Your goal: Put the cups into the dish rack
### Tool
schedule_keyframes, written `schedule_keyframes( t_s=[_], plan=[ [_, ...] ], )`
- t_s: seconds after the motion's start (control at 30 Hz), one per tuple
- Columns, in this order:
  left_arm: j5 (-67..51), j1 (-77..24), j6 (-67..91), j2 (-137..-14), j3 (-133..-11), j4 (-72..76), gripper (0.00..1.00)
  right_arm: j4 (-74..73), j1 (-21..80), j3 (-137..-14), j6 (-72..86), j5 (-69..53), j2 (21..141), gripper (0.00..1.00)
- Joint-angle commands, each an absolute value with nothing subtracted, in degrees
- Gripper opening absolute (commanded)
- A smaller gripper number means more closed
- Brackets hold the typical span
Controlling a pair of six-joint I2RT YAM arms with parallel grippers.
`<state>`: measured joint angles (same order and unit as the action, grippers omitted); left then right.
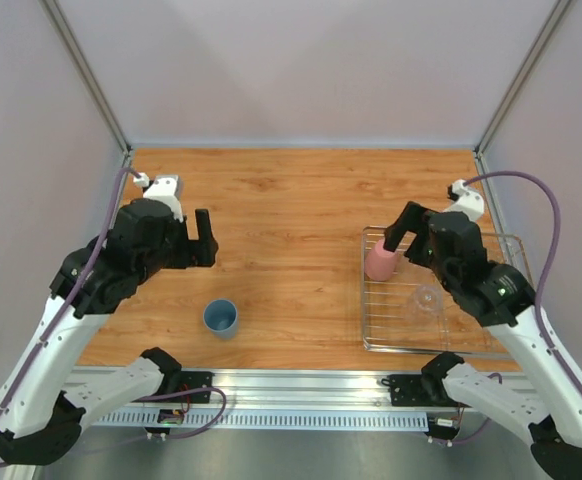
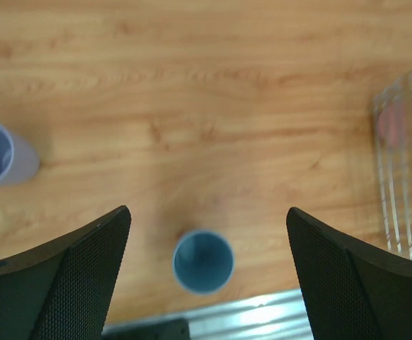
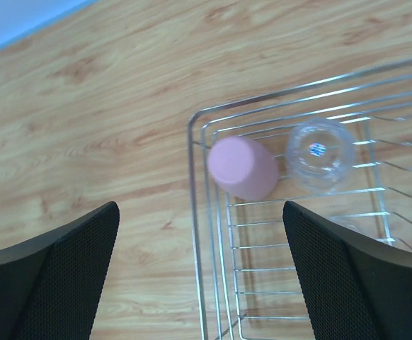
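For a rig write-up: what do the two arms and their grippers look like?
The left arm and right arm have white links and black joint housings, each trailing a purple cable. The left gripper and right gripper each have two broad black fingers with fine mesh texture.

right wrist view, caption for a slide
Pink cup and clear glass tumbler in the dish rack, below the open right end effector.

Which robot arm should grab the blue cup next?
Probably the left. The blue cup stands on the table on that arm's side, and the open left gripper hangs near it. The right gripper is over the rack, by the pink cup, farther away.
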<state>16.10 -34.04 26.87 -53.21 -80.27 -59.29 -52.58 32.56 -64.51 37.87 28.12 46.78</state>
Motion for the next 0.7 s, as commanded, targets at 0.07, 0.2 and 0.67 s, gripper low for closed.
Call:
schedule_keyframes(
  t_s=[0.07, 0.2, 0.67],
  plan=[
    [12.14, -34.01, 33.56, -52.56, -74.29, -81.56, 0.96, -40.03, 32.87, -64.34, 30.76, 11.79, 51.42, 1.00],
    [8.18, -34.01, 38.93, -49.84, -60.60, -73.94, 0.90, -35.07, 33.05, -63.63, 32.25, 8.62, 52.64, 1.00],
    [11.77, -34.10, 43.94, -53.08, -45.79, -57.93, 0.60, -37.97, 33.22, -66.35, 34.01, 9.40, 55.10, 1.00]
  ],
)
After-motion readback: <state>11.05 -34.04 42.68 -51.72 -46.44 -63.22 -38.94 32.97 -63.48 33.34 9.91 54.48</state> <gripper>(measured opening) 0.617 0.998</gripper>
